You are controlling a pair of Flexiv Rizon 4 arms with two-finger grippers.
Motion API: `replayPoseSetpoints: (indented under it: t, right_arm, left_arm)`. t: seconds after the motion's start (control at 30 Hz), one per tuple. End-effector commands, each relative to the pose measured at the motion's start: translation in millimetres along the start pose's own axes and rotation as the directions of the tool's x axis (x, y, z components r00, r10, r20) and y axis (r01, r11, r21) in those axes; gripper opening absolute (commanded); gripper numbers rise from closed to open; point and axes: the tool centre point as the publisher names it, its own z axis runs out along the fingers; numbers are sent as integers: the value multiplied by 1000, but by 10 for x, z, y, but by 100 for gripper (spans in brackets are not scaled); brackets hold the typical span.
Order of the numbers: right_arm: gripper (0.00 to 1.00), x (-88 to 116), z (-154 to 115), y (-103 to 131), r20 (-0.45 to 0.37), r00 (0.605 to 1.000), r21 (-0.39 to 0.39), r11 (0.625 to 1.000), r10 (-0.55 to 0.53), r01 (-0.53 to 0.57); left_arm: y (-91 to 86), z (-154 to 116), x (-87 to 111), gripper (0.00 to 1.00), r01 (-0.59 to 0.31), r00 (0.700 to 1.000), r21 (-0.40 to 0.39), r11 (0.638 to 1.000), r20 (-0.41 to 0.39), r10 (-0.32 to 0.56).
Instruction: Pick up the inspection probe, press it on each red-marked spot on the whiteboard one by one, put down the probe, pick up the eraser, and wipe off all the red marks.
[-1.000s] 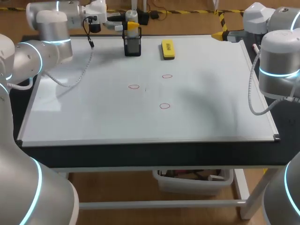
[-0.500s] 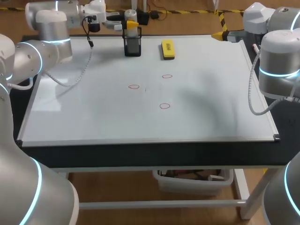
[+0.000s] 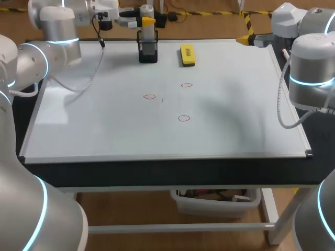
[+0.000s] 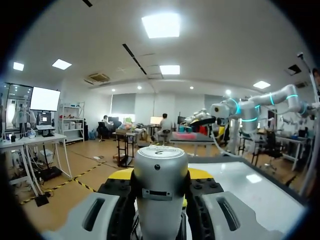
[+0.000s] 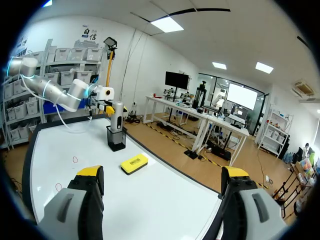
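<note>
Left wrist view — probe [image 4: 160,196] snug within left claw [image 4: 161,175]

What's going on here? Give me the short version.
The left gripper is shut on the inspection probe, which stands in its black holder at the whiteboard's far edge. The yellow eraser lies beside it, untouched. Three red marks remain unwiped. The right gripper hangs open by the far right corner, holding nothing.

I see the whiteboard [image 3: 235,115] covering nearly the whole black table [image 3: 157,172]. Near its far edge stands a black holder [image 3: 148,54], with the yellow eraser [image 3: 187,55] just beside it, toward the right edge. Three red marks [image 3: 149,97] lie spread around the board's middle.
</note>
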Motion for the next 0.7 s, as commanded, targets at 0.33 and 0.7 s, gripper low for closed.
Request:
replayPoseSetpoints:
  t: [0.33,0.7]
  right_arm:
    - [100,-5,4,2,-1,1000,2,1000,0,0]
    - [100,-5,4,2,-1,1000,2,1000,0,0]
  left_arm:
    - [-332,-54,-60,0,-15,995,-6,1000,-102,14]
    - [-617,-56,-32,0,-29,995,0,1000,-98,29]
